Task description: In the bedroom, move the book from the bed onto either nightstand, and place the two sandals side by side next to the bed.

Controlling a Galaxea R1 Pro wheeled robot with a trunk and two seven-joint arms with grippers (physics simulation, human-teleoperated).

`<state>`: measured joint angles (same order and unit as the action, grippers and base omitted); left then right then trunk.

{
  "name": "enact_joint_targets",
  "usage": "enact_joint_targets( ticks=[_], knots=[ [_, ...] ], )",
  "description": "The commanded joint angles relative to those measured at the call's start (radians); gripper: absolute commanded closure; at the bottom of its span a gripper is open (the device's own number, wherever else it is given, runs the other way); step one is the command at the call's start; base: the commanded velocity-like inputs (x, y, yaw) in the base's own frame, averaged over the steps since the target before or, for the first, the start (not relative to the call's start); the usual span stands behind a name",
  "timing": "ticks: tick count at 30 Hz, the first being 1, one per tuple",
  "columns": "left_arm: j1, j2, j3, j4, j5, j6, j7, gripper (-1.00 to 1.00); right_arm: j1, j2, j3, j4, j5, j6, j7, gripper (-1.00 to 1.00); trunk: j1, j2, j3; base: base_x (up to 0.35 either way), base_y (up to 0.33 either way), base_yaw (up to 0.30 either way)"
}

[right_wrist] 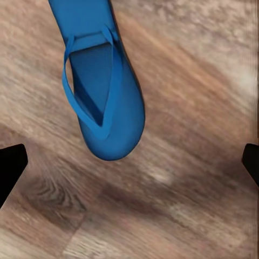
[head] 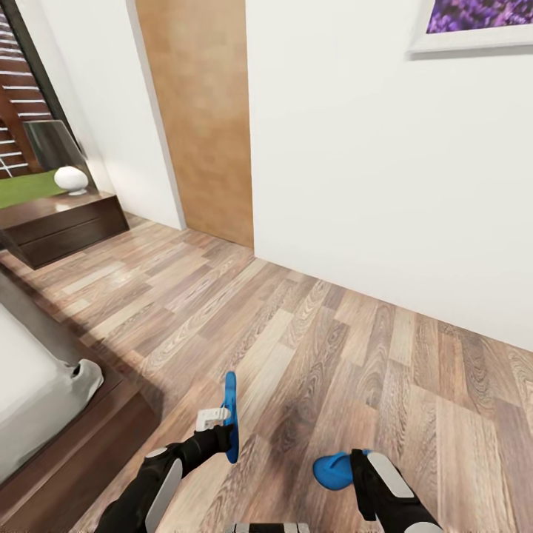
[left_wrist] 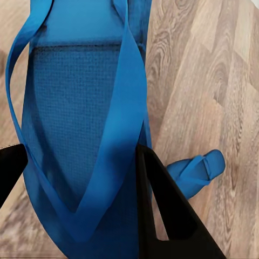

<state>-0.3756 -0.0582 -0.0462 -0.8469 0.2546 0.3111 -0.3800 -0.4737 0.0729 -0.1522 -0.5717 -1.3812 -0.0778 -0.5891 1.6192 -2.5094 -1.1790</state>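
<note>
My left gripper (head: 222, 423) is shut on one bright-blue sandal (head: 231, 416), holding it on edge above the wood floor near the bed's corner. In the left wrist view this sandal (left_wrist: 81, 108) sits between the black fingers (left_wrist: 162, 216). The second sandal (head: 333, 471) lies flat on the floor, strap up, and also appears as sandal (right_wrist: 102, 97) and as sandal (left_wrist: 197, 170). My right gripper (head: 361, 465) hovers over it, open, with its fingers (right_wrist: 12, 164) wide apart and touching nothing. The bed (head: 89, 444) with its grey mattress (head: 29, 400) is at the lower left. The book is out of view.
A dark-brown nightstand (head: 66, 222) with a white lamp (head: 72, 179) stands at the far left by the window. A wooden door (head: 200, 118) and a white wall with a framed purple picture (head: 474, 26) are ahead. Bare plank floor (head: 355, 348) stretches to the right.
</note>
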Motion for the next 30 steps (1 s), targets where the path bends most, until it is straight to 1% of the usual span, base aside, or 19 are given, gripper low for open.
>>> enact_joint_targets(
  ticks=[1, 4, 5, 6, 7, 8, 9, 10, 13, 17, 26, 28, 30],
  knots=[
    [0.000, 0.000, 0.000, -0.001, 0.009, 0.008, 0.001, 1.00, 0.000, 0.001, -0.003, -0.002, -0.010, -0.008, -0.001, -1.00, 0.000, -0.001, -0.005, 0.000, 0.000, 0.000],
    [0.000, 0.000, 0.000, -0.001, 0.009, 0.008, 0.001, 1.00, 0.000, 0.001, -0.003, -0.007, -0.010, -0.007, 0.003, -1.00, 0.002, -0.001, -0.016, 0.000, 0.000, 0.000],
    [0.000, 0.000, 0.000, -0.001, 0.009, 0.009, 0.001, 1.00, 0.000, 0.001, -0.003, -0.008, -0.010, -0.007, 0.016, -1.00, 0.002, -0.002, -0.020, 0.000, 0.000, 0.000],
    [0.000, 0.000, 0.000, -0.001, 0.009, 0.009, 0.001, 1.00, 0.000, 0.001, -0.002, -0.010, -0.010, -0.006, 0.065, -1.00, 0.002, -0.002, -0.024, 0.000, 0.000, 0.000],
    [0.000, 0.000, 0.000, -0.001, 0.009, 0.009, 0.001, 1.00, 0.000, 0.001, -0.002, -0.010, -0.010, -0.005, 0.087, -1.00, 0.003, -0.002, -0.028, 0.000, 0.000, 0.000],
    [0.000, 0.000, 0.000, -0.001, 0.009, 0.009, 0.001, 1.00, 0.000, 0.001, -0.001, -0.011, -0.010, 0.000, 0.135, -1.00, 0.003, -0.002, -0.032, 0.000, 0.000, 0.000],
    [0.000, 0.000, 0.000, -0.001, 0.009, 0.009, 0.001, 1.00, 0.000, 0.000, -0.001, -0.011, -0.010, 0.004, 0.158, -1.00, 0.004, -0.003, -0.036, 0.000, 0.000, 0.000],
    [0.000, 0.000, 0.000, -0.001, 0.009, 0.009, 0.001, 1.00, 0.000, 0.000, 0.000, -0.011, -0.010, 0.021, 0.217, -1.00, 0.004, -0.003, -0.040, 0.000, 0.000, 0.000],
    [0.000, 0.000, 0.000, -0.001, 0.009, 0.008, 0.001, 1.00, 0.000, -0.002, -0.001, -0.011, -0.010, 0.054, 0.261, -1.00, 0.006, -0.003, -0.051, 0.000, 0.000, 0.000],
    [0.000, 0.000, 0.000, -0.001, 0.009, 0.008, 0.001, 1.00, 0.000, -0.005, -0.001, -0.010, -0.010, 0.087, 0.280, -1.00, 0.007, -0.004, -0.067, 0.000, 0.000, 0.000],
    [0.000, 0.000, 0.000, -0.001, 0.009, 0.009, 0.001, 1.00, 0.000, -0.004, -0.003, -0.008, -0.010, 0.101, 0.283, -1.00, 0.011, -0.006, -0.101, 0.000, 0.000, 0.000],
    [0.000, 0.000, 0.000, -0.001, 0.009, 0.009, 0.001, 1.00, 0.000, -0.003, -0.003, -0.009, -0.010, 0.129, 0.284, -1.00, 0.012, -0.007, -0.109, 0.000, 0.000, 0.000],
    [0.000, 0.000, 0.000, -0.001, 0.009, 0.008, 0.001, 1.00, 0.000, -0.003, -0.003, -0.009, -0.010, 0.191, 0.287, -1.00, 0.013, -0.007, -0.117, 0.000, 0.000, 0.000]
  ],
)
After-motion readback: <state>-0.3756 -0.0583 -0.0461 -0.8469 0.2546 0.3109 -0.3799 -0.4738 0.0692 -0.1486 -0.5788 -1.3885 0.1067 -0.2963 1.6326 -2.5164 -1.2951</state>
